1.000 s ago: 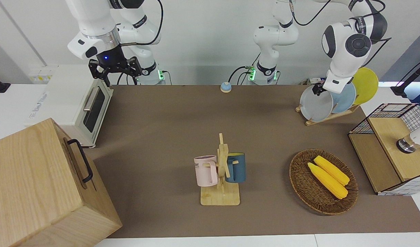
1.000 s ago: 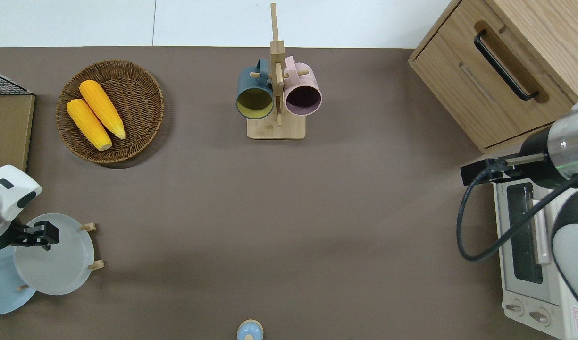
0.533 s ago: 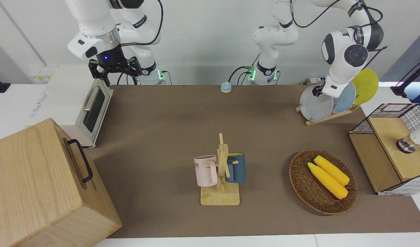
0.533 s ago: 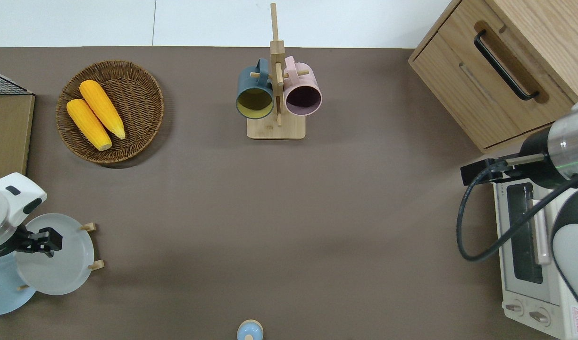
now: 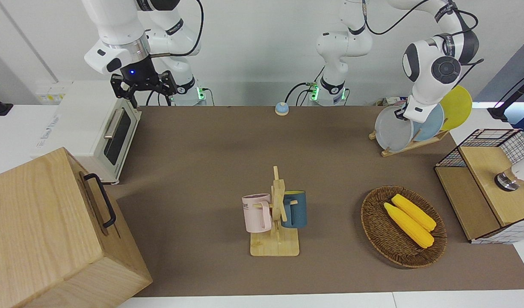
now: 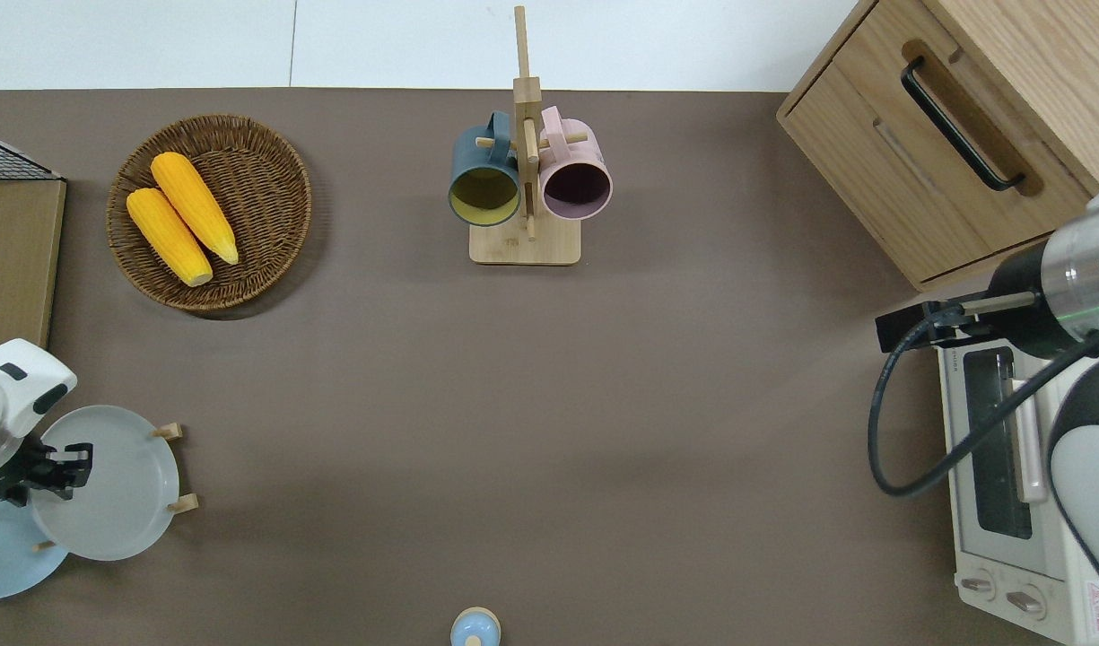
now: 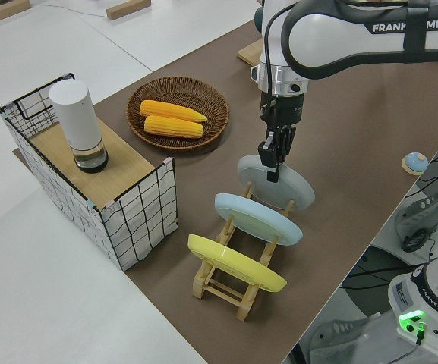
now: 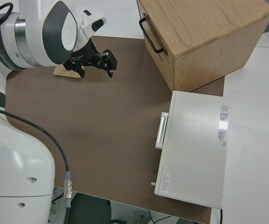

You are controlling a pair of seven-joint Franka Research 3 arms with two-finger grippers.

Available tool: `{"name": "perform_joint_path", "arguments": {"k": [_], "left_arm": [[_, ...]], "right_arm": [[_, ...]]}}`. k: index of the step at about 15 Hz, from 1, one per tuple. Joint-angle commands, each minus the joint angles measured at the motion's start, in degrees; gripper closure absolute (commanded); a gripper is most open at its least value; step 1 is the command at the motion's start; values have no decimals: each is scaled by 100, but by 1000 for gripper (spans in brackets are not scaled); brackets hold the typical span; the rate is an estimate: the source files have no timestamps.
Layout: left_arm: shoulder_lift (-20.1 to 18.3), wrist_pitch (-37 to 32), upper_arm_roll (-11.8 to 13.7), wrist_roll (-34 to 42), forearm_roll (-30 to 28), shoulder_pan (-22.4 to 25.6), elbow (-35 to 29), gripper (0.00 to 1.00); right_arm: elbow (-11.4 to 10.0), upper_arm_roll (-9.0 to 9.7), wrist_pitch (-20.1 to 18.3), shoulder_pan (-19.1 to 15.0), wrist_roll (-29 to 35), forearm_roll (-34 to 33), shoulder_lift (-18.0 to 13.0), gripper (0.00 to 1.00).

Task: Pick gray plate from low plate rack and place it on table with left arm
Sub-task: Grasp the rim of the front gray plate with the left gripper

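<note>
The round pale gray plate (image 6: 109, 484) sits at lower left of the overhead view, leaning in the low light-wood peg rack (image 5: 409, 145). The left arm's small black gripper (image 7: 272, 155) straddles its upper rim; can't tell if it's clamped. Right arm's parked.

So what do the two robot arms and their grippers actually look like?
Both are white jointed arms. The left arm has dark gray round joint caps, black cables along it, FRANKA EMIKA lettering and a small black left gripper. The right arm has a silver wrist ring, a glowing blue light, a black cable and a broader black right gripper.
</note>
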Motion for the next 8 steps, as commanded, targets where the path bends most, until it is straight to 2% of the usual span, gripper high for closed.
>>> {"name": "perform_joint_path", "arguments": {"k": [1,3,8], "left_arm": [[-71,99,17,-29,96,-3,-103,978],[-115,-59,-10,-38,122,-20,28,978],[-141,-937,-88,42,149,-91,749,978]], "right_arm": [[51,98,-72,-106,69,-8,-7,17],[51,98,-72,-106,69,-8,-7,17],[51,98,-81,-106,69,-8,-15,17]]}}
